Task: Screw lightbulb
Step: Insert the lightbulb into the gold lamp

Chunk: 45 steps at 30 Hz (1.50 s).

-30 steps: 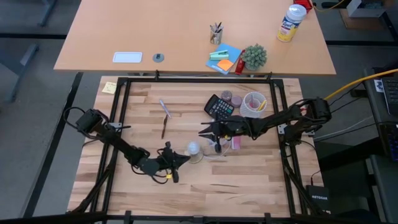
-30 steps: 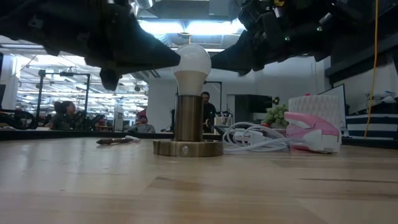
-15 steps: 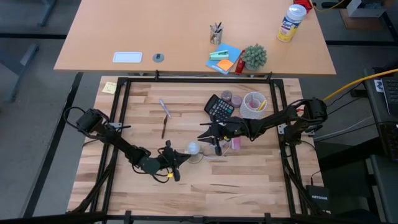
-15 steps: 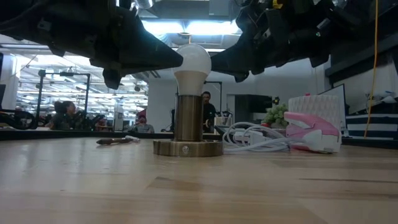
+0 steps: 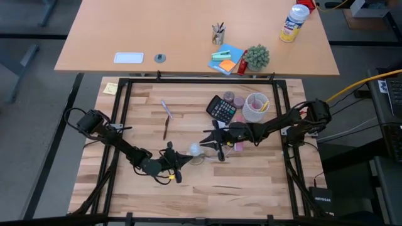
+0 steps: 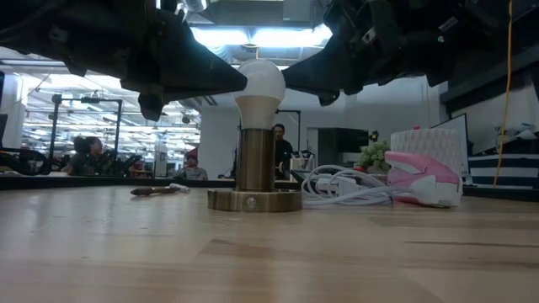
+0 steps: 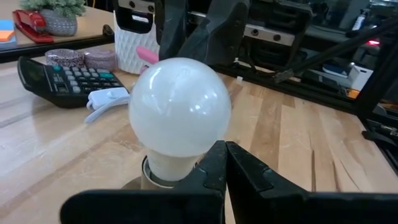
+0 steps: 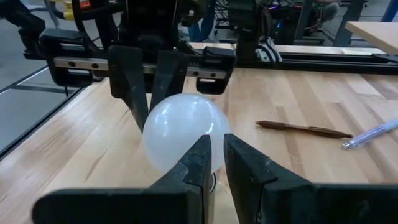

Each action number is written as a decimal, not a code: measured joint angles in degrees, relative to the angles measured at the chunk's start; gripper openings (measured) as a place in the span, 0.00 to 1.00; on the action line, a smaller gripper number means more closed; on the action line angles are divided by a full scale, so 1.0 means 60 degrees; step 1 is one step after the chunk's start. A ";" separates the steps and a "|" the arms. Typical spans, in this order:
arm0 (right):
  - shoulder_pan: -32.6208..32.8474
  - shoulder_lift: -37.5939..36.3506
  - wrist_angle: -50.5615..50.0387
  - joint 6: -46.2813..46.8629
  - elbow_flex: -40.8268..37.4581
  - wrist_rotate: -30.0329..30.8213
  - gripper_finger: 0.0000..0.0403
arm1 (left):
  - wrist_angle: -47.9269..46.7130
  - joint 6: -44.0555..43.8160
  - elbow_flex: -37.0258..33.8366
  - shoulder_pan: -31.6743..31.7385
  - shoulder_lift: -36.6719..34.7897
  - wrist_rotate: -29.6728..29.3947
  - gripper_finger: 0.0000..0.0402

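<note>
The frosted-white lightbulb (image 6: 260,82) stands upright with its neck in a brass socket (image 6: 254,160) on a round brass foot (image 6: 254,200), near the table's middle. My left gripper (image 7: 224,152) is shut and lies nearly level, its tips against the bulb's left side (image 6: 243,82). My right gripper (image 8: 217,149) comes from the opposite side with a narrow gap between its fingers and nothing in that gap. Its tips stand at the bulb's right side (image 6: 285,84). In the high view the bulb (image 5: 196,149) shows between the two grippers. My left gripper's shut fingertips (image 7: 217,155) lie against the lower side of the bulb's globe (image 7: 199,152), just above its neck. They come nearly level from the table's left and near side. The bulb stays upright in the socket. My right gripper's fingertips (image 8: 202,152) meet the bulb's outline (image 8: 186,155) from the table's right; whether they touch it I cannot tell.
A white cord (image 6: 341,187) and a pink-and-white object (image 6: 424,178) lie just right of the socket. Farther back are a calculator (image 5: 221,108), a white cup (image 5: 255,105), a pen (image 5: 166,110) and a brown stick (image 5: 165,129). Bare wood lies toward the near edge.
My right gripper has shifted a little toward the table's near edge, closing on the bulb's side. The left gripper, the bulb and the socket have kept still.
</note>
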 joint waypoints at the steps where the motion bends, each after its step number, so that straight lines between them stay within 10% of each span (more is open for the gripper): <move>1: 0.0000 0.0000 0.0002 0.0000 0.0000 -0.0027 0.13 | 0.0000 0.0000 0.0000 0.0004 -0.0001 -0.0001 0.00; 45: 0.0109 -0.0384 -0.0352 -0.0035 -0.0004 -0.0362 0.13 | -0.0703 -0.0506 -0.0004 -0.0732 -0.0003 -0.2772 0.00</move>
